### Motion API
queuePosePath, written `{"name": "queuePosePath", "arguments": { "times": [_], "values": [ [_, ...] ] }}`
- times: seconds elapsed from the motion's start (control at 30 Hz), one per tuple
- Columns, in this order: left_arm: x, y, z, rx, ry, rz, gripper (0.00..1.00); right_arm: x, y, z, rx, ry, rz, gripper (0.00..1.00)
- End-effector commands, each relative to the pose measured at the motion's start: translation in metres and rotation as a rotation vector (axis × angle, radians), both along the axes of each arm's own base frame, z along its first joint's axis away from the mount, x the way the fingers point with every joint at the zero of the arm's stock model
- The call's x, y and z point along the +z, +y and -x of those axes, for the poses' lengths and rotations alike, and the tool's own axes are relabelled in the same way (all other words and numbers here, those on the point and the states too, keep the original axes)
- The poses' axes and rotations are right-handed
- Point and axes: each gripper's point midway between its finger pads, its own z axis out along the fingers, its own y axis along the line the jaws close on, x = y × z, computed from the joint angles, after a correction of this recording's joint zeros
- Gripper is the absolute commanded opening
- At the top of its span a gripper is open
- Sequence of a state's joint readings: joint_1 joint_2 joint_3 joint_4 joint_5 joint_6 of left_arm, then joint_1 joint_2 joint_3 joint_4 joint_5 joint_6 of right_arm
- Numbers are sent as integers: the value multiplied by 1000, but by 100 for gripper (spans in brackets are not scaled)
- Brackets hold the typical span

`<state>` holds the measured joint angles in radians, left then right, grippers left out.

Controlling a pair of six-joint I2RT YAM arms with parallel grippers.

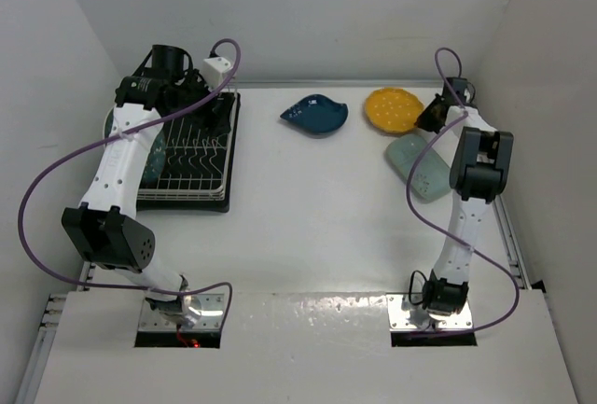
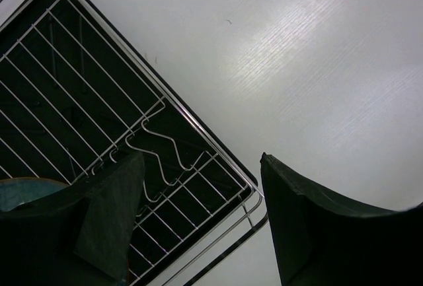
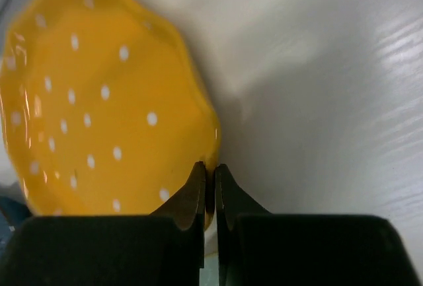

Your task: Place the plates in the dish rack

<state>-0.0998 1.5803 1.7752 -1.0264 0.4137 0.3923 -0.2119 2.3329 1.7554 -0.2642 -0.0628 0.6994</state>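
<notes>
The white wire dish rack (image 1: 191,166) on its black tray stands at the left. A teal plate (image 1: 155,154) stands in it, mostly hidden by my left arm; its rim shows in the left wrist view (image 2: 26,190). My left gripper (image 1: 211,111) hovers open and empty over the rack's far right corner (image 2: 251,197). The dark blue leaf plate (image 1: 315,114), yellow scalloped plate (image 1: 392,109) and pale mint oblong plate (image 1: 420,167) lie on the table. My right gripper (image 1: 432,115) is shut on the yellow plate's (image 3: 99,101) right rim. The floral plate is not visible.
White walls close in the table at the left, back and right. A white block with a purple cable (image 1: 220,70) sits on my left wrist above the rack. The mint plate lies just to the left of my right gripper's arm.
</notes>
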Motion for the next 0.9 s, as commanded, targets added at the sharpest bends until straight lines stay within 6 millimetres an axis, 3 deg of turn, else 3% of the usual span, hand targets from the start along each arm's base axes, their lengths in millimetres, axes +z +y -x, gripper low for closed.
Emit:
{"name": "queuePosePath", "arguments": {
  "times": [0.0, 0.03, 0.07, 0.1, 0.17, 0.27, 0.3, 0.37, 0.4, 0.53, 0.67, 0.77, 0.87],
  "values": [
    [11, 5, -3, 3, -35, -13, 75, 17, 7, 3, 5, -41, -17, 0],
    [11, 5, -3, 3, -35, -13, 75, 25, 6, -1, 7, -79, -7, 0],
    [12, 3, -2, -4, -35, -5, 75, 58, 3, -4, 2, -145, 7, 0],
    [12, 3, -2, -4, -35, -5, 75, 58, 3, -1, 6, -174, 7, 0],
    [16, -1, -1, -21, -42, 13, 75, 109, 5, -3, 15, -287, 16, 0],
    [17, -5, 0, -38, -41, 31, 75, 150, 14, -2, 41, -426, 27, 0],
    [17, -5, -3, -38, -42, 31, 75, 181, 18, 3, 47, -497, 33, 0],
    [22, -7, -3, -45, -54, 40, 75, 194, 23, 6, 51, -535, 38, 0],
    [19, -7, -5, -45, -45, 40, 75, 217, 25, 10, 57, -579, 48, 0],
    [23, -16, -3, -71, -54, 48, 75, 242, 36, 27, 71, -634, 41, 0],
    [11, -16, 0, -70, -19, 46, 75, 231, 50, 44, 83, -610, 14, 0],
    [0, -23, 2, -87, 6, 65, 75, 205, 64, 69, 95, -569, -33, 0],
    [-11, -38, 0, -118, 35, 104, 75, 194, 81, 94, 118, -552, -80, 0]
  ]
}}
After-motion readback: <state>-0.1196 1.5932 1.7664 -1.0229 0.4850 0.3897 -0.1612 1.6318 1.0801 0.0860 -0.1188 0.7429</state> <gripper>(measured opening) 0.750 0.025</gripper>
